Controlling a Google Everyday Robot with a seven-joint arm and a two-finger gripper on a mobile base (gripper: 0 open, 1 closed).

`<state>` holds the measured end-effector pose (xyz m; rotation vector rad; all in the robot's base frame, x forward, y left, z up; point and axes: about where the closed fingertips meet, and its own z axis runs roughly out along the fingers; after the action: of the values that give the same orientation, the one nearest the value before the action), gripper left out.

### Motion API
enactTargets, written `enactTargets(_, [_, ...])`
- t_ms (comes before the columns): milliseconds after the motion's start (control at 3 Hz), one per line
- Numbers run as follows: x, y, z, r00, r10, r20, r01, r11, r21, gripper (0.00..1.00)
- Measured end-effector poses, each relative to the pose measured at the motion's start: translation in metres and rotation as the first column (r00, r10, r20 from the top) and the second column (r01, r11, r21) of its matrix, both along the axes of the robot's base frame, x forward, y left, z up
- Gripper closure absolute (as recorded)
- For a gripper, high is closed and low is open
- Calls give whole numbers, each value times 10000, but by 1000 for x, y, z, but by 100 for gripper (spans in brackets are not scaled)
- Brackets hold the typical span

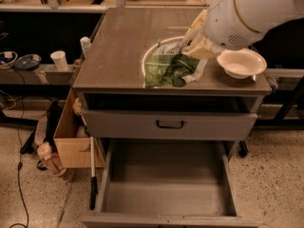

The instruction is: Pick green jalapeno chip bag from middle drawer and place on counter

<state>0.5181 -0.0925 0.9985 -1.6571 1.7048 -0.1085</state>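
Speckled terrazzo flooring is running under everything, and at your far left a low shelf is carrying a dark dish (26, 61) and a white cup (59, 60), both well apart from the work. A small bottle (85, 44) is standing just beside the cabinet's left edge, and an open cardboard box (71, 144) is sitting on the floor against its side. Moving right, the counter (118, 42) is showing you a flat dark top with a white circle arc (148, 56) marked on it. Below it, a drawer front (170, 124) with a black handle is sitting closed, and the middle drawer (166, 184) is hanging pulled out, its grey floor bare, so the pick looks finished. The green jalapeno chip bag (170, 70) is hanging crumpled from the gripper above the counter near the front edge, overlapping the arc, and the counter is where you are wanting it. The gripper (194, 49) is hovering at the bag's upper right corner, and its beige fingers (203, 51) appear to be pinching that corner, probably because the bag is still being carried and the release is not yet made. Just beside it on the right, a white bowl (241, 63) is resting on the counter, so you are needing to lift away without sweeping into its rim.
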Motion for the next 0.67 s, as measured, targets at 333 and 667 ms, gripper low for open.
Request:
enactTargets(333, [25, -4, 10, 9994, -93, 323, 96, 9999, -113, 100])
enactTargets(667, [55, -6, 11, 9985, -124, 539, 142, 9994, -320, 100])
